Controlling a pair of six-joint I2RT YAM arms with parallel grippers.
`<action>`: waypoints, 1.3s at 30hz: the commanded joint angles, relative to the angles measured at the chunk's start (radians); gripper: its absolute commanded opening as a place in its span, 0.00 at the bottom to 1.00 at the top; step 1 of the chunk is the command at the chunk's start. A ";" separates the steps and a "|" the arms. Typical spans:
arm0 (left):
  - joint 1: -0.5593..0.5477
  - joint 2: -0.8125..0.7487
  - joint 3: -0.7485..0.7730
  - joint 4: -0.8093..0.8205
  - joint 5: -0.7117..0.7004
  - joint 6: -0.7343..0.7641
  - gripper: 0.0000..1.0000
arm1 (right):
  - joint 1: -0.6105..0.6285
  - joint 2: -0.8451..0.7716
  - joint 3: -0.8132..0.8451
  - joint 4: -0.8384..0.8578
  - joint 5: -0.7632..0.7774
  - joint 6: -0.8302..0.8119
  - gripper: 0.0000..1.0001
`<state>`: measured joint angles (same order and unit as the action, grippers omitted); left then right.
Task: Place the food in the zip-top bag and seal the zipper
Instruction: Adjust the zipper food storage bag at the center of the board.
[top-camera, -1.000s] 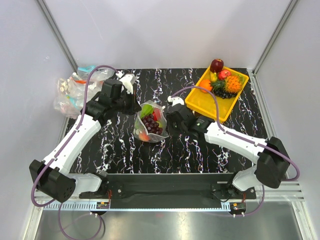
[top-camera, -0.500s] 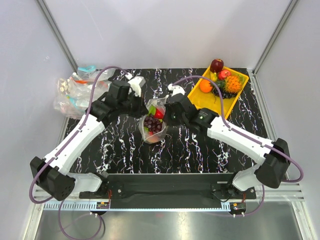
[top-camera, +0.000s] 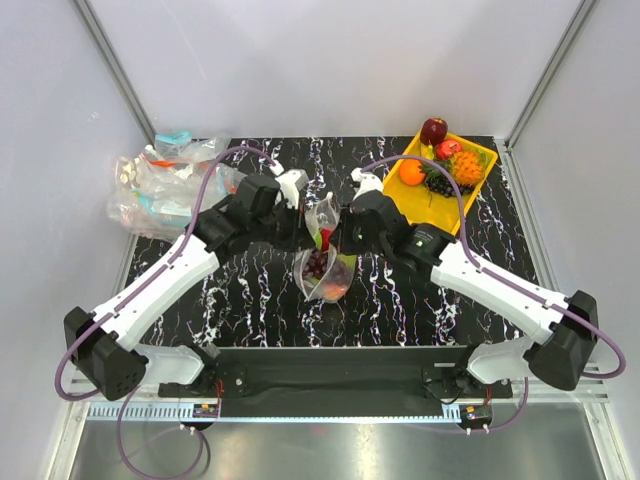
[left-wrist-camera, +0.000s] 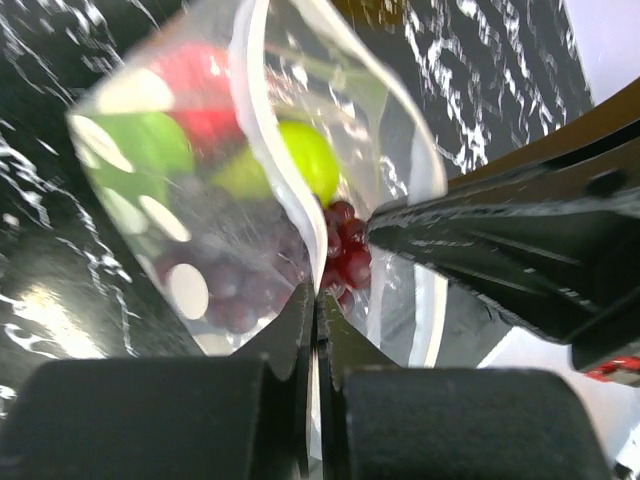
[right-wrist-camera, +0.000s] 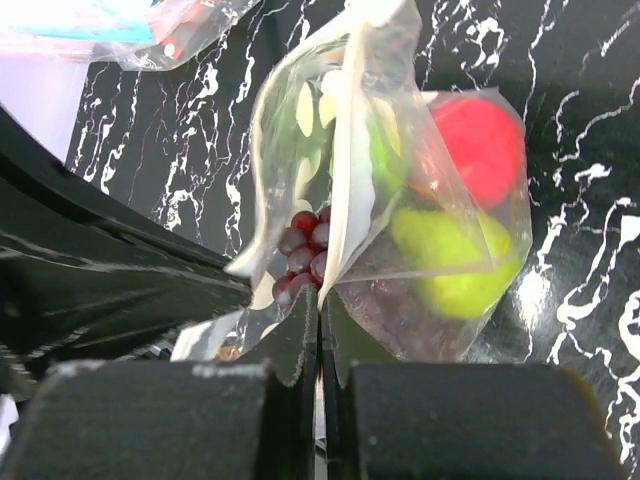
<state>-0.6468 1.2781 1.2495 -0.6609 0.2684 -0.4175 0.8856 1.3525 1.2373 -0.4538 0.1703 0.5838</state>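
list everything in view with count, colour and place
zip-top bag: one, clear, mid table, held by both pincers
red fruit: one, in the bag
green fruits: at least two, in the bag
red grapes: one bunch, dark red, in the bag
yellow tray: one, rear right
apple: one, dark red, tray's far end
orange: one, on tray
pineapple: one, orange, on tray
spare bags: pile, clear, rear left
table: one, black, white veins
left pincer: shut on bag
right pincer: shut on bag
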 joint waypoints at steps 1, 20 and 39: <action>-0.024 -0.016 -0.035 0.112 0.012 -0.047 0.00 | 0.009 -0.079 -0.025 0.079 0.029 0.048 0.00; -0.037 -0.079 -0.102 0.187 0.003 0.003 0.72 | 0.007 -0.007 0.005 0.052 0.066 0.088 0.00; -0.063 -0.074 -0.137 0.224 0.060 0.052 0.86 | 0.007 0.013 0.068 0.030 0.089 0.182 0.00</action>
<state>-0.6960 1.2182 1.1103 -0.4976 0.3077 -0.3901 0.8856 1.3716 1.2423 -0.4427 0.2256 0.7322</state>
